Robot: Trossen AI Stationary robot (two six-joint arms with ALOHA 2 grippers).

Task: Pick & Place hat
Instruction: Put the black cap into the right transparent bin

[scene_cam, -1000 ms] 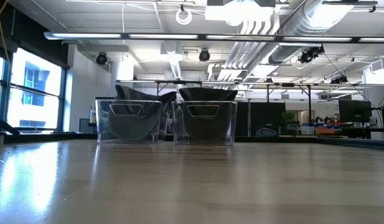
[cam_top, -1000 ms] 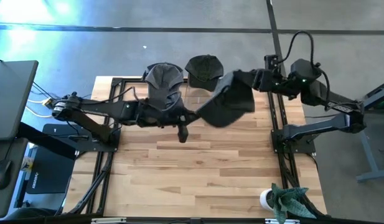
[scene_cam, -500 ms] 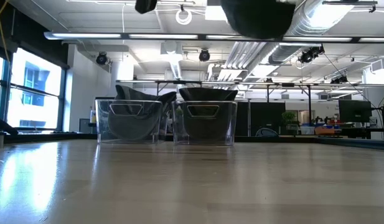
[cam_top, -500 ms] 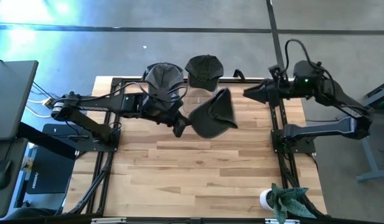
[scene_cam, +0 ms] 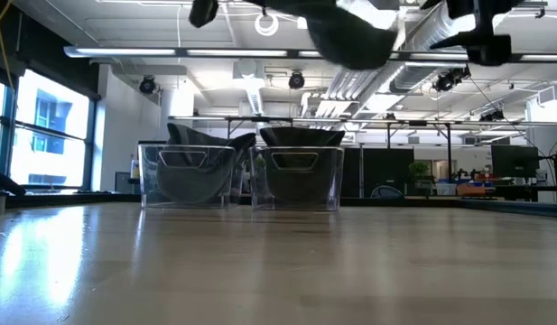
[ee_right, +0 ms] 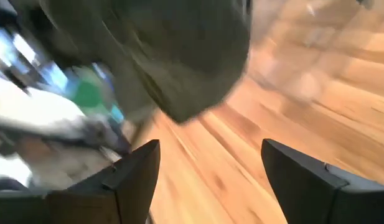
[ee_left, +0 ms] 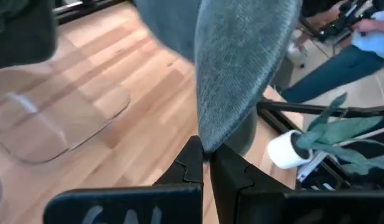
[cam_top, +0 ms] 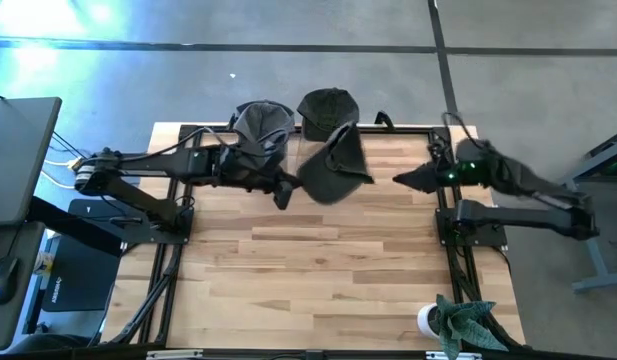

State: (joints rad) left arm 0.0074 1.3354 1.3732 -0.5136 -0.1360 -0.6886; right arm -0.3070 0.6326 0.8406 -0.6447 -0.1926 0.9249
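A dark hat (cam_top: 333, 165) hangs in the air over the table's far half, just in front of two clear bins (scene_cam: 188, 176) (scene_cam: 296, 181). Each bin has a hat in it: a grey one (cam_top: 263, 125) and a dark one (cam_top: 328, 108). My left gripper (cam_top: 284, 193) reaches in from the left and is shut on the hanging hat (ee_left: 241, 62). My right gripper (cam_top: 400, 180) stands open by the table's right edge, apart from the hat (ee_right: 173, 56), with nothing between its fingers (ee_right: 135, 171). In the low view the hat (scene_cam: 350, 36) shows high up. My left gripper pinches an edge of the hat (ee_left: 207, 148) between its two fingers, which come from the table's left and slant a little downward. The hat is lifted clear of the table and stands out beyond the fingertips toward the right.
Black frame rails (cam_top: 448, 215) run along the table's left and right sides. A white pot with a green plant (cam_top: 453, 318) stands at the near right corner. A dark screen (cam_top: 18, 150) is off the table's left. A person (ee_left: 366, 37) shows beyond the table.
My right arm has drawn back toward the table's right edge and sunk, away from the hat. My left gripper, still shut on the hat, has lowered it a little and has rolled; the hat has turned with it.
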